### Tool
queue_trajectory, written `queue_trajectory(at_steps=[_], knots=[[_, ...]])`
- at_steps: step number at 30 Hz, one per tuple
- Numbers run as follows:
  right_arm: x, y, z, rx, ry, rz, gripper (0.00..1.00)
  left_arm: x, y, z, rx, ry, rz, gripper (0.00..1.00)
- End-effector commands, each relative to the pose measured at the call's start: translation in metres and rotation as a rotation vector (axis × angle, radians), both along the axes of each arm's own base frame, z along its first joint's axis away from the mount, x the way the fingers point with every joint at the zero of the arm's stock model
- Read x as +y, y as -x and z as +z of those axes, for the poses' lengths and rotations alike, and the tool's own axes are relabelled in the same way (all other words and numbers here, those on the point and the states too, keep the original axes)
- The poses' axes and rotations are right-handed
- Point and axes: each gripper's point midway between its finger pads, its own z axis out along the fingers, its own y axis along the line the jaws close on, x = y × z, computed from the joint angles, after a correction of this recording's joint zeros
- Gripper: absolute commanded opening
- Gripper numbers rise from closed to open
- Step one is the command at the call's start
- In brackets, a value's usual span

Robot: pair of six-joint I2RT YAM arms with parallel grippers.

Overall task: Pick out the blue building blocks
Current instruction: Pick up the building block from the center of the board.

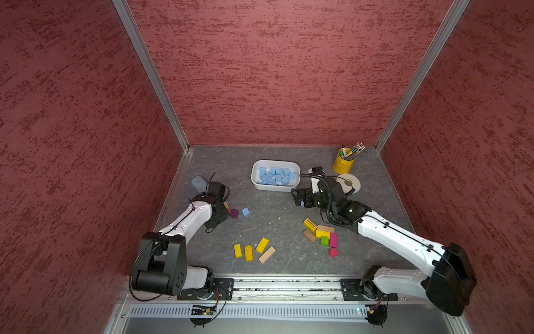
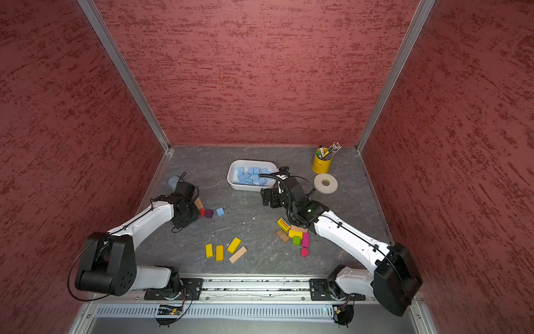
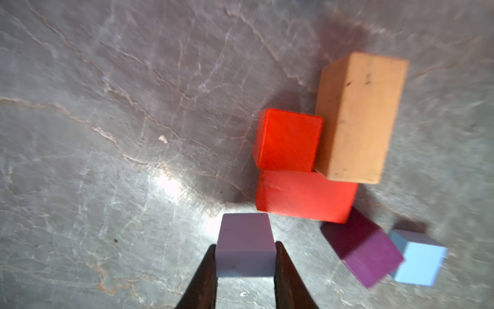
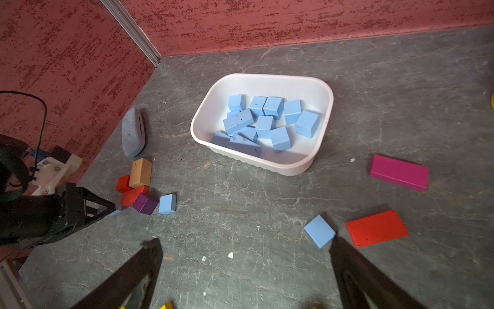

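Left gripper (image 3: 246, 247): jaws pressed onto a pale blue cube (image 3: 244, 230), one finger on each side face; the cube reads lilac in the left wrist view; whether it is off the table (image 3: 107, 133) cannot be told. Close by it: two red blocks (image 3: 288, 141) touching each other; a plain wood block (image 3: 358, 117) against them; a purple cube (image 3: 366, 251); a loose blue cube (image 3: 418, 258) just beside the purple one.

Right gripper (image 4: 244, 242): jaws spread wide, nothing between them, bare table below; a flat blue block (image 4: 319, 230) lies just beside one fingertip; a red flat brick (image 4: 377, 227) is next to that, and a magenta flat brick (image 4: 399, 172) is farther back.

White tub (image 4: 330, 107): holds the other blue blocks (image 4: 267, 120), cubes and longer bricks, jumbled; in both top views it sits toward the back, between the two arms.

Also on the table: a row of yellow blocks (image 1: 248, 252) near the front edge; a mixed cluster (image 1: 322, 232) under the right arm; a yellow cup of pencils (image 1: 344, 164) in the back right corner, with a tape roll (image 1: 357, 185) near it; a grey oval object (image 4: 132, 132) by the left wall.
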Motion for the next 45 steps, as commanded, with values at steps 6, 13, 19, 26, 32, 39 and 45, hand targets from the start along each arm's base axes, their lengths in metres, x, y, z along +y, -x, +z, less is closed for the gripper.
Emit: queue_trajectory(at_steps=[6, 13, 19, 26, 32, 39, 45], knots=[[0.001, 0.000, 0.011, -0.032, -0.015, 0.001, 0.99, -0.025, -0.016, 0.060, -0.202, 0.103, 0.007, 0.19], [0.002, 0.000, 0.009, -0.029, -0.018, 0.004, 0.99, -0.059, -0.024, 0.095, -0.323, 0.185, -0.015, 0.19], [0.001, 0.001, 0.007, -0.028, -0.013, 0.003, 0.99, -0.090, -0.033, 0.104, -0.378, 0.271, -0.051, 0.19], [-0.001, 0.002, 0.008, -0.027, -0.012, -0.001, 0.99, -0.124, -0.062, 0.123, -0.433, 0.316, -0.138, 0.19], [-0.002, 0.003, 0.008, -0.024, -0.014, -0.004, 0.99, -0.157, -0.094, 0.134, -0.461, 0.339, -0.213, 0.19], [-0.007, 0.004, 0.009, -0.025, 0.000, -0.020, 0.99, -0.194, -0.128, 0.124, -0.452, 0.382, -0.289, 0.20], [-0.009, 0.006, 0.008, -0.018, 0.004, -0.025, 0.99, -0.215, -0.157, 0.110, -0.446, 0.384, -0.341, 0.20]])
